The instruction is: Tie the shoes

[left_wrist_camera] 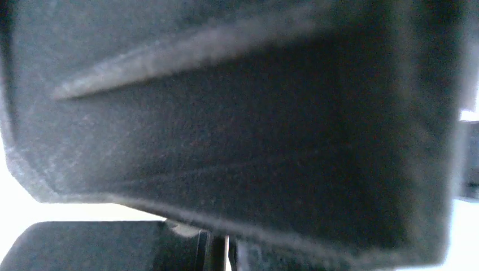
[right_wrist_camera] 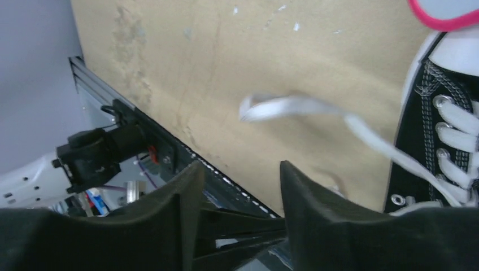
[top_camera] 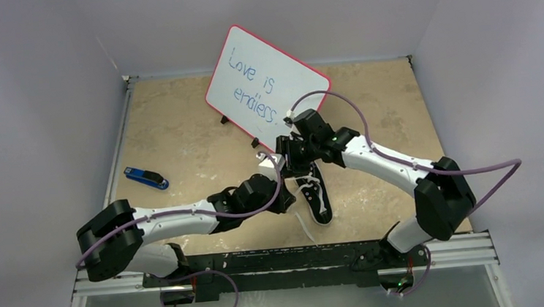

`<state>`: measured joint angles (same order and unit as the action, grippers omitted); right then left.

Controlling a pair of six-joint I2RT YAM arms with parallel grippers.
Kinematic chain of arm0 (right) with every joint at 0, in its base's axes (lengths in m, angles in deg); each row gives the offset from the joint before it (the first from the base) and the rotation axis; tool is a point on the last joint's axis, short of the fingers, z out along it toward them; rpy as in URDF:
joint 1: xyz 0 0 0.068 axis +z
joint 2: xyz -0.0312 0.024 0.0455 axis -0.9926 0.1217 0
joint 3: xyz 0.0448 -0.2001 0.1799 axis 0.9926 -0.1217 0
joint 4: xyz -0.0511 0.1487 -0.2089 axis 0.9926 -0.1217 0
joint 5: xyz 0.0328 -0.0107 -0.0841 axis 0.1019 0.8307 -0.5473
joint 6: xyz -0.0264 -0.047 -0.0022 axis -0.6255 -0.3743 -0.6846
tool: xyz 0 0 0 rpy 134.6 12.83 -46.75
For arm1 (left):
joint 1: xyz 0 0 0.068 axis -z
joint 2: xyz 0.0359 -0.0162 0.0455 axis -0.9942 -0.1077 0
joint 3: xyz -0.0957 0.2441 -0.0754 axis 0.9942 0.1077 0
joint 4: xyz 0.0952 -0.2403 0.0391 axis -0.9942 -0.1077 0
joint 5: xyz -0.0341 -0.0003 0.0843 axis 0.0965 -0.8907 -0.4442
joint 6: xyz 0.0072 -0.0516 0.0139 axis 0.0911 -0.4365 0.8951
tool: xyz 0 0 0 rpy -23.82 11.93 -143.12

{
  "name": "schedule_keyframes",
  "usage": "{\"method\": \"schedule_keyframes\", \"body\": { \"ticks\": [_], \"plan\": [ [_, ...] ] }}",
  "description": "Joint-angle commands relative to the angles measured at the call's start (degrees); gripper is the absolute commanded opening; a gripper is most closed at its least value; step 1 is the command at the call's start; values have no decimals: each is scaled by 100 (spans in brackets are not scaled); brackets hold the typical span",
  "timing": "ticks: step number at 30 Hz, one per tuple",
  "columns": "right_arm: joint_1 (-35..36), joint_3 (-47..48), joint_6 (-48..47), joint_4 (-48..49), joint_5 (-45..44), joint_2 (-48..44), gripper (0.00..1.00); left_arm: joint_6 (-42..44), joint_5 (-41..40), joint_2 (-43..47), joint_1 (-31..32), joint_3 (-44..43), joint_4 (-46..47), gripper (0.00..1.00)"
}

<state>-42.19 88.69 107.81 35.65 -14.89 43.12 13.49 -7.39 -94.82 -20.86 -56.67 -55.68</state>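
The black sneaker [top_camera: 317,200] with white laces lies on the tan table between both grippers. My left gripper [top_camera: 285,198] is in the air by the shoe's left side. In the left wrist view a blurred black surface [left_wrist_camera: 237,130] fills the frame, and the fingers [left_wrist_camera: 186,248] at the bottom stand together with only a thin slit between them. My right gripper [top_camera: 293,155] hovers over the shoe's far end. It is open and empty in the right wrist view [right_wrist_camera: 240,169]. There the shoe [right_wrist_camera: 421,130] is at the right, and a loose white lace [right_wrist_camera: 294,106] runs from it across the table.
A whiteboard [top_camera: 267,77] with a pink rim and blue writing leans just behind the shoe. Its corner also shows in the right wrist view [right_wrist_camera: 446,12]. A small blue-and-black tool [top_camera: 146,178] lies at the left. The black rail [top_camera: 285,259] runs along the near edge.
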Motion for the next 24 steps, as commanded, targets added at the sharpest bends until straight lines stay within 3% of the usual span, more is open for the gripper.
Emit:
{"method": "schedule_keyframes", "body": {
  "ticks": [1,6,10,13,21,24],
  "plan": [
    [-166,141,86,-375,768,-507,64,372,513,345,-268,-314,118,0],
    [-1300,113,-169,-1375,593,-1173,77,742,1025,272,-555,-480,-37,0],
    [-2205,-407,-652,-1743,704,-1199,77,824,1498,-8,-711,-711,-117,0],
    [-2317,-686,-903,-1720,322,-1090,75,934,1767,-200,-773,-966,-203,0],
    [-2322,-1598,-668,-1032,-431,-868,45,1183,2056,-430,-951,-1291,-552,0],
    [-2279,-1989,-350,-444,-62,-1130,39,1277,2123,-403,-1067,-1305,-687,0]
  ]
}}
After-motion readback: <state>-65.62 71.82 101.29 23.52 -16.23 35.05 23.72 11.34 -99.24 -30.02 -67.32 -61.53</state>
